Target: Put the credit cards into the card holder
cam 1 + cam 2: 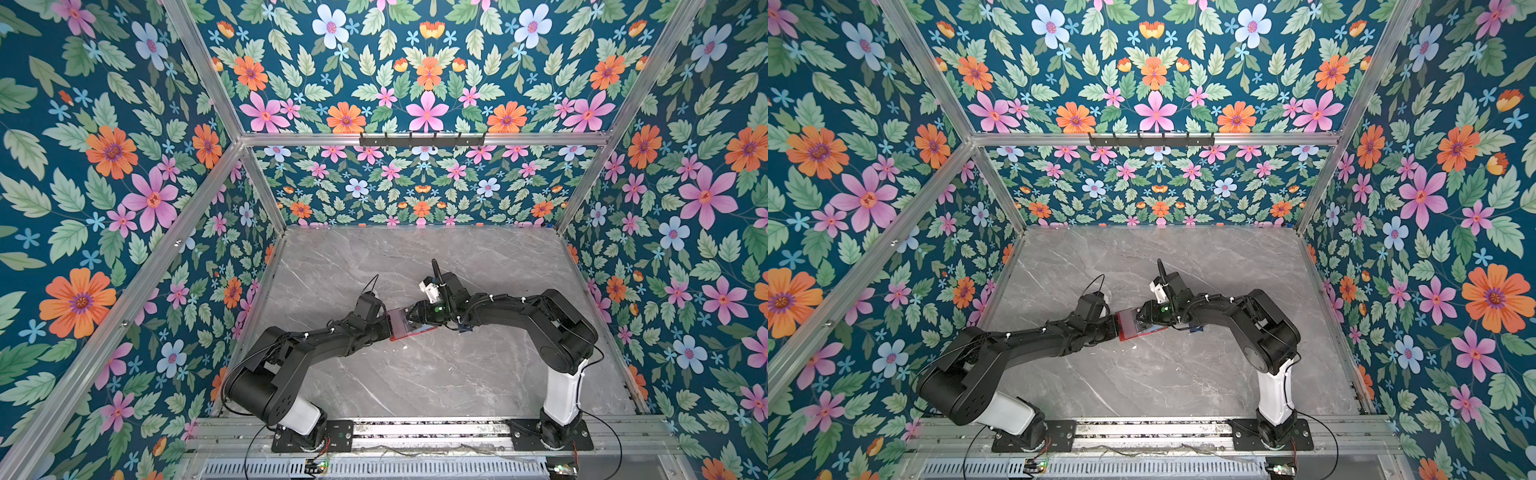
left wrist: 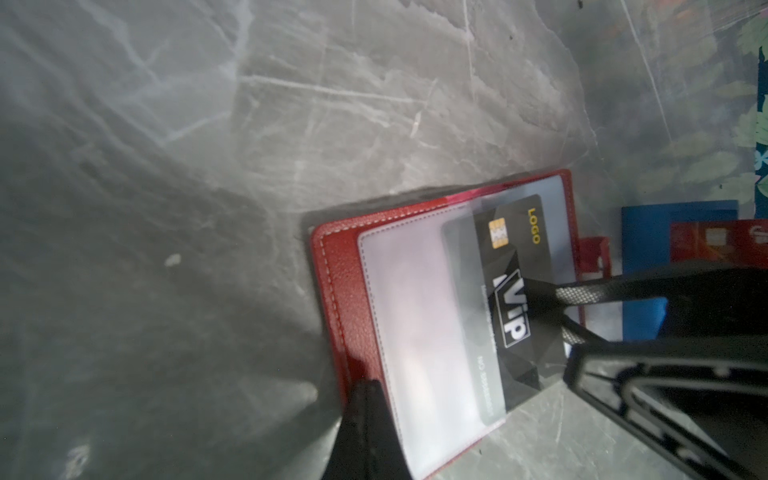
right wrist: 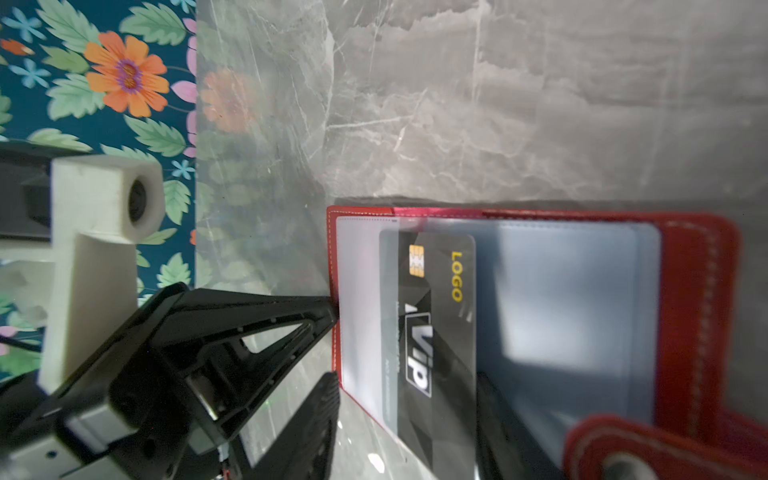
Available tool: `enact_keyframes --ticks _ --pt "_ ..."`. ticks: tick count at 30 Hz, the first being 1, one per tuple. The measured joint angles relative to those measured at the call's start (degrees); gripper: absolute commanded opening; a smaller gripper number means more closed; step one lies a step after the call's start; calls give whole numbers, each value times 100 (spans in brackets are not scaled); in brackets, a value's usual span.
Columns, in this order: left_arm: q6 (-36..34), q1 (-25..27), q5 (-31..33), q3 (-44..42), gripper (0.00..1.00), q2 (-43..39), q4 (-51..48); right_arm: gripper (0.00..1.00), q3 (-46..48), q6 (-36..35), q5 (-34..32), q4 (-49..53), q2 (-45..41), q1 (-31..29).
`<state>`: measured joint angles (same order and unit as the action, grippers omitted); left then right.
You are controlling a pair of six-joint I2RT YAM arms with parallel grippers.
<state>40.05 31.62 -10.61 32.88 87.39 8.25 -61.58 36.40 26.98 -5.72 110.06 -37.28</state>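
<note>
The red card holder (image 1: 405, 328) (image 1: 1136, 328) lies open mid-table between the two arms, in both top views. My left gripper (image 2: 365, 390) (image 1: 385, 326) is shut on the card holder's (image 2: 332, 286) leather edge, pinning it. A dark credit card (image 2: 519, 249) (image 3: 449, 340) marked VIP sits partly inside a clear sleeve, its outer end sticking out. My right gripper (image 3: 405, 380) (image 1: 414, 314) is open, one finger on each side of that end. A red credit card (image 2: 706, 243) rests on the blue tray (image 2: 648, 232) beyond the card holder (image 3: 702, 316).
The snap tab (image 3: 648, 446) of the wallet hangs off its far flap. Flowered walls and aluminium posts enclose the grey marble table (image 1: 415, 257). The left arm's white camera mount (image 3: 99, 232) stands close beside the wallet.
</note>
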Motion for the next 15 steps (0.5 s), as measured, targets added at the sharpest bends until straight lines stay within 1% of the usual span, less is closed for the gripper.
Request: enact_keyframes --ticks 1,6,9,12,14,15 --pt "0 0 2 7 0 2 -9 58 -57 -68 -92 129 -22 -28" --pt "0 13 20 28 0 9 -44 58 -254 -264 -616 697 -136 -118" --pt "-2 13 20 37 0 15 -55 55 -310 -369 -925 990 -225 -125" --pt "-7 15 20 48 0 20 -68 43 -356 -455 -1174 1198 -275 -125" --pt "-15 20 22 48 0 22 -68 29 -398 -514 -1281 1320 -275 -129" --pt "-17 20 24 48 0 22 -68 24 -420 -533 -1335 1381 -273 -131"
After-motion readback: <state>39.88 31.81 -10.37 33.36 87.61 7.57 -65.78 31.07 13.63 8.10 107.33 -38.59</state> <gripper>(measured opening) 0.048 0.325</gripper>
